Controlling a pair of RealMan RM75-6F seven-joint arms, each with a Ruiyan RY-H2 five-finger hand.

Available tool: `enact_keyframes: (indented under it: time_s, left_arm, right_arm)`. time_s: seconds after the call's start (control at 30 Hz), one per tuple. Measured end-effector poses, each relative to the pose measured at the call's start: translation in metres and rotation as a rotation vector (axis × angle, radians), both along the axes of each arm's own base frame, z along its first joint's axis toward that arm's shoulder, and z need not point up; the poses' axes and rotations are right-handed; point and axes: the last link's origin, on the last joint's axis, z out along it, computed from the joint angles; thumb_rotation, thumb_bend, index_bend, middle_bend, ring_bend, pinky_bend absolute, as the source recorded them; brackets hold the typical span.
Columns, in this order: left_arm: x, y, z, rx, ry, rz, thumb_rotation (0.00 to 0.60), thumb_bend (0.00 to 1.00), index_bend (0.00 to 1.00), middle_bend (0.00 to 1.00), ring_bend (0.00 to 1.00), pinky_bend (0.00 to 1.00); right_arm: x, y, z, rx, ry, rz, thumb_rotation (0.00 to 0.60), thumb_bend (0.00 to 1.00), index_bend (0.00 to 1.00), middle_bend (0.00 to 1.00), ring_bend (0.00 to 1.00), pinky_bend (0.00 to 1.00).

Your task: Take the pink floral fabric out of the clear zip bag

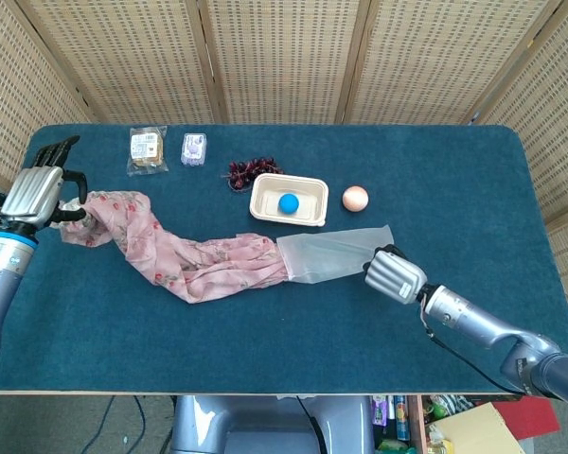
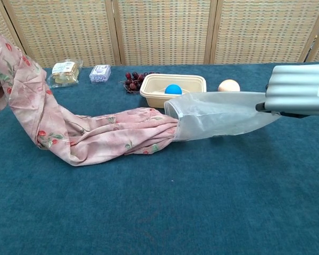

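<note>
The pink floral fabric (image 1: 185, 260) (image 2: 95, 135) stretches in a long sagging band across the table. My left hand (image 1: 40, 194) holds its far end up at the table's left edge. The other end still sits just inside the mouth of the clear zip bag (image 1: 333, 255) (image 2: 218, 114). My right hand (image 1: 395, 274) (image 2: 300, 90) grips the closed end of the bag at the right, fingers curled over it. In the chest view the left hand is out of frame and the fabric rises off the top left corner.
A cream tray (image 1: 265, 210) holding a blue ball (image 1: 288, 202) sits just behind the bag's mouth. An egg (image 1: 356, 199) lies to its right and dark grapes (image 1: 249, 170) to its left. Two small packets (image 1: 148, 148) (image 1: 194, 148) lie at the back left.
</note>
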Motion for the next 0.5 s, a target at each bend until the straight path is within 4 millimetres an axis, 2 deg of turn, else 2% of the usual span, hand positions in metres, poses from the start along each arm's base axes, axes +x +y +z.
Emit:
enact_keyframes:
  time_s: [0.17, 0.4, 0.5]
  left_arm:
    - [-0.018, 0.001, 0.007, 0.009, -0.002, 0.033, 0.600, 0.87, 0.71, 0.00, 0.00, 0.00]
    - [-0.031, 0.002, 0.003, -0.002, 0.010, 0.047, 0.600, 0.87, 0.71, 0.00, 0.00, 0.00]
    - [-0.040, 0.004, 0.013, 0.029, 0.035, 0.064, 0.600, 0.87, 0.71, 0.00, 0.00, 0.00]
  right_arm:
    - [-0.014, 0.004, 0.002, -0.006, 0.012, -0.025, 0.600, 0.89, 0.77, 0.82, 0.73, 0.99]
    - [-0.017, 0.007, -0.001, -0.009, 0.004, -0.030, 0.600, 0.89, 0.77, 0.82, 0.73, 0.99]
    - [-0.022, 0.005, 0.006, -0.035, 0.010, -0.043, 0.600, 0.89, 0.77, 0.82, 0.73, 0.99]
